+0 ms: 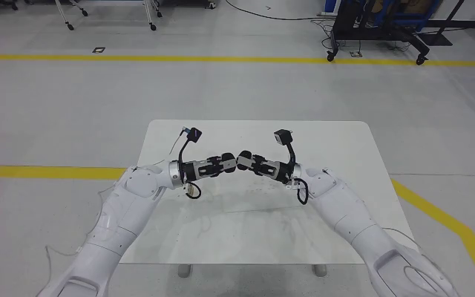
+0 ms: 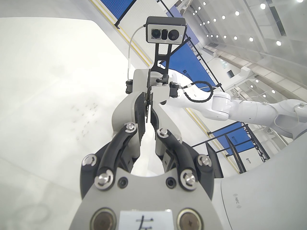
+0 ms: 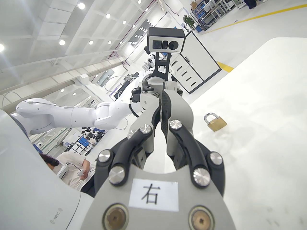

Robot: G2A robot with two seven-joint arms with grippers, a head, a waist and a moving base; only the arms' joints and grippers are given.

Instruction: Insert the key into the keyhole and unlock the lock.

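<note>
Both arms are meeting over the middle of the table (image 1: 334,141), the left gripper (image 1: 234,160) and the right gripper (image 1: 244,159) nose to nose, tips almost touching. From the left wrist, the left gripper (image 2: 146,111) has its fingers drawn narrow, and there's a thin dark blade edge-on between the pads. I take that for the key (image 2: 146,106), though it's too slim to be sure. Over on the right wrist, the right gripper (image 3: 162,111) has its pads pressed tight together, and I can't make out anything between them.

And the brass padlock (image 3: 215,122)? It lies flat on the table, well in from the edges and apart from both grippers, shackle down in the body, nobody holding it.

So my read is that insertion hasn't begun. Here's where it can go wrong. That padlock is loose: push a key at it and it will likely skid or spin away unless one gripper pins it first. The pinch on that blade looks slight, so a twist could roll the key in the pads or drop it. With the tips this close, a small misjudgement knocks finger against finger. And I can't see the keyhole, so lining up is a gamble.
</note>
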